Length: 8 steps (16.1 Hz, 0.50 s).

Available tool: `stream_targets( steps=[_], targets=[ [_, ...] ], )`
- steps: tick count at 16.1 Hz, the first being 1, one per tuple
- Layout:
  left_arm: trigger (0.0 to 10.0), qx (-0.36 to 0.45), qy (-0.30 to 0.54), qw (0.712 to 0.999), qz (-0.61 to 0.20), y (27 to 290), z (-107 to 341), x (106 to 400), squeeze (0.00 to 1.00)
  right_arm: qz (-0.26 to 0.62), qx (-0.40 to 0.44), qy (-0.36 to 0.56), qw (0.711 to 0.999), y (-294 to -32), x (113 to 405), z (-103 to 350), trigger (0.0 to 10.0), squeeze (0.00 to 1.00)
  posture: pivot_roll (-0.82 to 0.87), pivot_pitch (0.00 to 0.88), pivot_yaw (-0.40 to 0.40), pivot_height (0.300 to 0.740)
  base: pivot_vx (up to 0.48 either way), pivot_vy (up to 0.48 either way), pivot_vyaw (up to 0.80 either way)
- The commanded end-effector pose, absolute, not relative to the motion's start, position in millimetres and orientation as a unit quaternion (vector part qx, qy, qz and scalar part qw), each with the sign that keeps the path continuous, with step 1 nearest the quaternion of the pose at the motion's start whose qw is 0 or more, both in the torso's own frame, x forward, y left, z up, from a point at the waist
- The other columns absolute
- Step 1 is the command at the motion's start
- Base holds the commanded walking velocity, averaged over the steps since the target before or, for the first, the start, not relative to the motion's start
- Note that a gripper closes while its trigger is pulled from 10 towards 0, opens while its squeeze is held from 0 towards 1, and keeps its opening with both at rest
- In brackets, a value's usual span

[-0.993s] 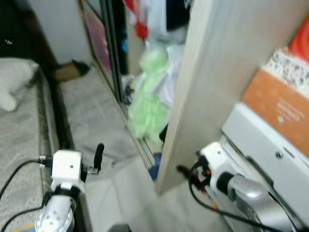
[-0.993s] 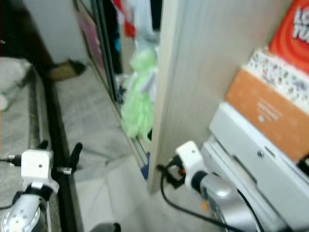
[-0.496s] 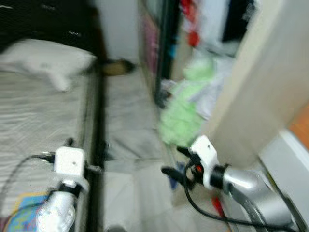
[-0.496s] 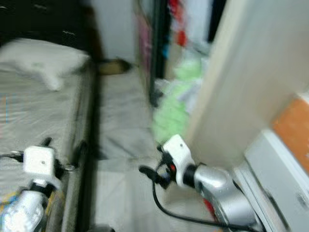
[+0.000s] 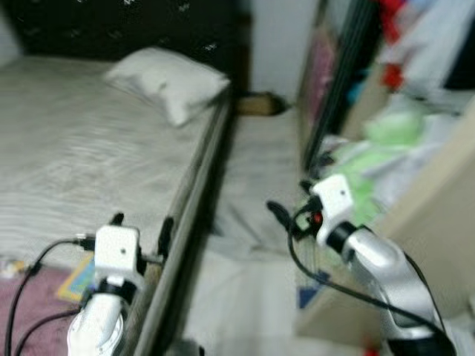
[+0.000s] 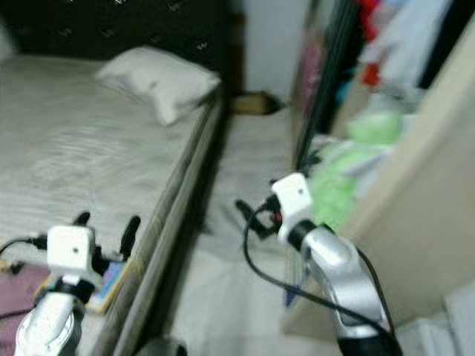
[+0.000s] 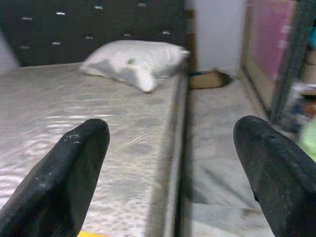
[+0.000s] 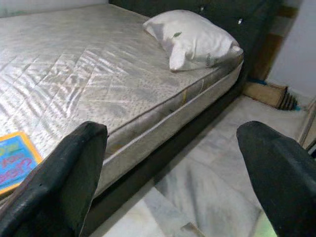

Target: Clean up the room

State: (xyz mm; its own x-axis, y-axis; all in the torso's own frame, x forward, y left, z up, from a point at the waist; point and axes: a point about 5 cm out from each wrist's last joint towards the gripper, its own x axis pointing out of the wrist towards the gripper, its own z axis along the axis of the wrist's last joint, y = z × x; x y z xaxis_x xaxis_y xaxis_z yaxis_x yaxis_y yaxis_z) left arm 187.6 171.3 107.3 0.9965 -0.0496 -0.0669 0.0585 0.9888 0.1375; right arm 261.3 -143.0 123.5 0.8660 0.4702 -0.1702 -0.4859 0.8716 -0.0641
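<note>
One blue book point(image 8: 14, 159) lies on the mattress point(image 5: 74, 163) near its edge, at lower left of the head views, just beside the left gripper point(image 5: 139, 226), whose fingers are spread wide and empty. The right gripper point(image 5: 289, 202), at centre frame over the floor point(image 5: 252, 185), is also wide and empty. One white pillow point(image 5: 167, 81) sits upper centre. A green clothes heap point(image 5: 371, 156) spills from the wardrobe at right, leaving a narrow aisle beside the bed.
</note>
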Motion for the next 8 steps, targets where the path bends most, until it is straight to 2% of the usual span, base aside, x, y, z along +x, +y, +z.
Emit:
stream_targets(
  steps=[1,8],
  targets=[
    [10.0,0.081,0.024,0.996,-0.012,176.0,110.7,190.2,0.00,0.234,-0.054,0.043,0.970,-138.3,267.3,131.5,10.0,0.00,-0.04,0.000,-0.062,0.740,0.000,0.000,0.80],
    [10.0,0.078,0.008,0.997,0.014,176.0,115.1,198.0,0.00,0.152,-0.037,0.016,0.988,-147.0,274.5,132.6,10.0,0.00,-0.04,0.000,-0.053,0.740,0.000,0.000,0.80]
  ],
)
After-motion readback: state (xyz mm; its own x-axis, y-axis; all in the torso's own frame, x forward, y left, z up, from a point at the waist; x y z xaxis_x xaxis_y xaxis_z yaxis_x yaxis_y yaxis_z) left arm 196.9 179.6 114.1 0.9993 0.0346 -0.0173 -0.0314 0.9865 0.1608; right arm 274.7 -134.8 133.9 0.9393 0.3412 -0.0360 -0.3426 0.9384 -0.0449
